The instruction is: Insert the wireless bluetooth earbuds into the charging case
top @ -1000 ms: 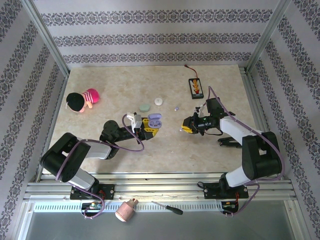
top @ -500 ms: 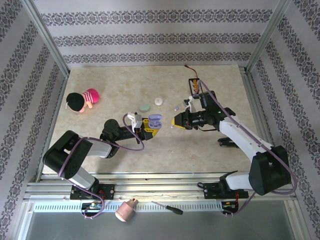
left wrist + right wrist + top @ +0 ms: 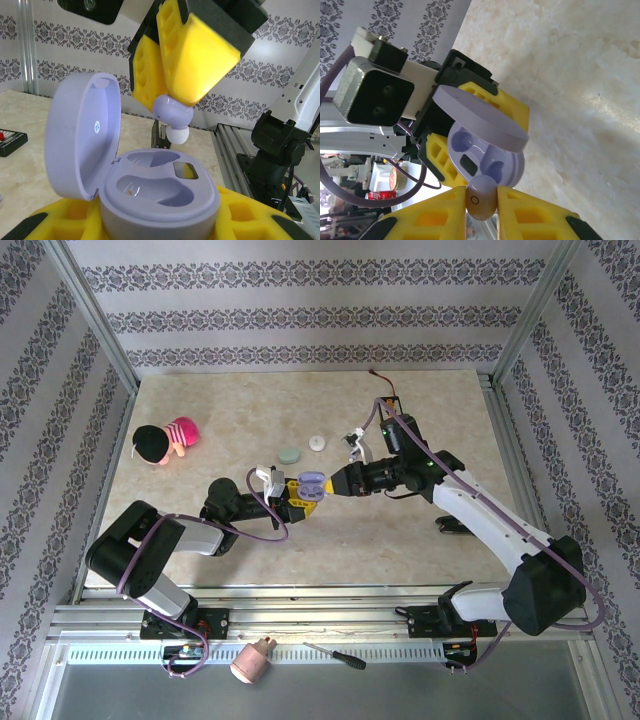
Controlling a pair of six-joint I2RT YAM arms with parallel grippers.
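Note:
An open lavender charging case (image 3: 311, 481) sits upright between the yellow fingers of my left gripper (image 3: 299, 496), which is shut on it. In the left wrist view the case (image 3: 160, 197) shows two empty wells, with its lid (image 3: 80, 135) tipped back to the left. My right gripper (image 3: 335, 483) is shut on a lavender earbud (image 3: 172, 112) with a white tip, hanging just above the case's far well without touching it. In the right wrist view the earbud (image 3: 480, 200) is pinched between the yellow pads (image 3: 440, 215), right at the case (image 3: 487, 155) rim.
A pale green case (image 3: 289, 455) and a white case (image 3: 318, 442) lie behind the left gripper. A pink and black plush toy (image 3: 165, 440) lies far left, and a black board (image 3: 392, 415) with a wire lies at the back right.
My right gripper has risen and moved a little left with the earbud, to just above the open case. The left gripper has held still with the case.

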